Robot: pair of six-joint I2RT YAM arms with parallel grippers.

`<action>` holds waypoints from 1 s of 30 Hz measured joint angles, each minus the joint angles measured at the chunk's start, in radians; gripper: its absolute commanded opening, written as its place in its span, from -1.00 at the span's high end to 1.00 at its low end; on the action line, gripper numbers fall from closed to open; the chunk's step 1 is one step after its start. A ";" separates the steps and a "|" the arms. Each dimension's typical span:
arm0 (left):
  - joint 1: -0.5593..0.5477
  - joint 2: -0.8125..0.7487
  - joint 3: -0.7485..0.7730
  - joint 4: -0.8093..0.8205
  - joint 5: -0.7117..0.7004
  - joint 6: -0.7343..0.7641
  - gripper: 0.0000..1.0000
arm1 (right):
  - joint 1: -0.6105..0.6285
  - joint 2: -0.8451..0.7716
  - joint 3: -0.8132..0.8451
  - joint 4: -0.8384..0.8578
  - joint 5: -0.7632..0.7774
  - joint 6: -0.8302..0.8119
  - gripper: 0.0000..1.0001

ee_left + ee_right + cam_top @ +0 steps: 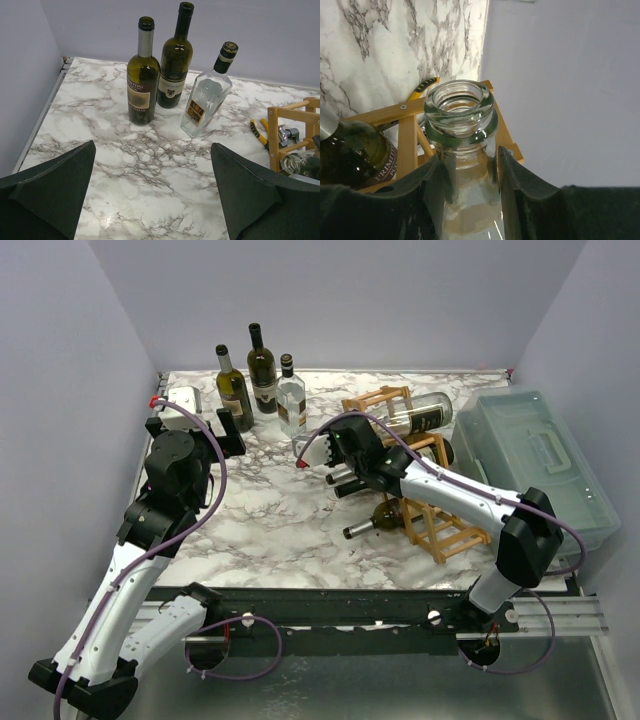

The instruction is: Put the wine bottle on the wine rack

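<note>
A clear glass wine bottle lies on its side on top of the light wooden wine rack, neck pointing left. My right gripper is shut on its neck; in the right wrist view the neck sits between both pads, above the rack's sticks. A dark bottle lies in a lower cell and shows in the right wrist view. My left gripper is open and empty over bare marble.
Three bottles stand at the back: two dark ones and a clear one. A translucent lidded box sits at the right. A yellow-handled tool lies by the rack's corner.
</note>
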 measured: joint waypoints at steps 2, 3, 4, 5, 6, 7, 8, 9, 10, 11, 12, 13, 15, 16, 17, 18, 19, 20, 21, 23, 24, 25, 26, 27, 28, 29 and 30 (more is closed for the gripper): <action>0.000 0.000 0.000 0.000 0.000 0.001 -0.97 | 0.008 0.000 0.000 -0.011 -0.005 0.004 0.58; 0.000 0.000 0.000 0.000 -0.001 0.001 -0.97 | 0.012 0.000 0.000 -0.015 -0.009 0.008 0.52; 0.000 0.000 0.000 0.000 -0.001 0.001 -0.97 | 0.015 0.000 0.000 -0.017 -0.011 0.009 0.44; 0.000 0.000 0.000 0.000 -0.001 0.001 -0.97 | 0.018 0.000 0.000 -0.019 -0.013 0.010 0.32; 0.000 0.000 0.000 0.000 -0.001 0.001 -0.97 | 0.019 -0.002 0.000 -0.020 -0.014 0.010 0.20; 0.000 0.000 0.000 0.000 -0.001 0.001 -0.97 | 0.019 -0.002 0.000 -0.023 -0.016 0.011 0.06; 0.000 0.000 0.000 0.000 -0.001 0.001 -0.97 | 0.019 -0.003 0.000 -0.026 -0.019 0.012 -0.03; 0.000 0.000 0.000 0.000 -0.001 0.001 -0.97 | 0.019 -0.004 0.000 -0.033 -0.024 0.022 -0.11; 0.000 0.001 0.000 0.000 -0.001 0.001 -0.97 | 0.021 -0.006 0.000 -0.050 -0.037 0.044 -0.19; 0.000 0.001 0.000 0.000 -0.002 0.001 -0.98 | 0.024 -0.007 0.000 -0.074 -0.048 0.062 -0.26; 0.000 0.002 0.000 0.000 -0.001 0.001 -0.97 | 0.028 -0.007 0.000 -0.100 -0.061 0.079 -0.30; 0.000 0.002 0.000 0.000 -0.001 0.001 -0.97 | 0.031 -0.007 0.000 -0.120 -0.072 0.093 -0.35; 0.000 0.002 0.000 0.000 -0.002 0.001 -0.97 | 0.037 -0.009 0.000 -0.142 -0.093 0.117 -0.42; 0.001 0.002 0.000 0.000 -0.002 0.001 -0.97 | 0.038 -0.011 0.000 -0.146 -0.101 0.129 -0.45; 0.001 0.002 0.000 0.000 -0.002 0.001 -0.98 | 0.038 -0.014 0.000 -0.152 -0.110 0.137 -0.46; 0.001 0.002 0.000 0.000 -0.002 0.001 -0.98 | 0.038 -0.019 0.000 -0.159 -0.120 0.147 -0.48; 0.003 0.002 0.000 0.000 -0.002 0.001 -0.97 | 0.038 -0.024 0.000 -0.164 -0.129 0.155 -0.50; 0.006 0.002 0.000 0.000 -0.002 0.001 -0.97 | 0.038 -0.029 0.000 -0.167 -0.135 0.166 -0.54; 0.008 0.002 0.000 0.000 -0.002 0.001 -0.97 | 0.038 -0.035 0.000 -0.171 -0.139 0.175 -0.59; 0.010 0.002 0.000 0.000 -0.002 0.001 -0.97 | 0.038 -0.046 0.000 -0.178 -0.144 0.194 -0.99; 0.010 0.002 0.000 0.000 -0.002 0.001 -0.97 | 0.038 -0.053 0.000 -0.180 -0.147 0.204 -1.00; 0.010 0.002 0.000 0.000 -0.002 0.001 -0.97 | 0.038 -0.058 0.000 -0.183 -0.151 0.220 -1.00; 0.013 0.003 0.000 0.000 -0.002 0.001 -0.97 | 0.039 -0.064 0.000 -0.184 -0.154 0.226 -1.00; 0.014 0.004 0.000 0.000 -0.002 0.001 -0.97 | 0.040 -0.072 0.000 -0.184 -0.159 0.238 -1.00; 0.014 0.004 0.000 0.000 -0.002 0.001 -0.97 | 0.040 -0.080 0.000 -0.184 -0.163 0.248 -1.00; 0.016 0.005 0.000 0.000 -0.002 0.001 -0.97 | 0.040 -0.090 0.000 -0.184 -0.170 0.261 -1.00; 0.016 0.005 0.000 0.000 -0.002 0.001 -0.98 | 0.040 -0.101 0.000 -0.184 -0.176 0.274 -1.00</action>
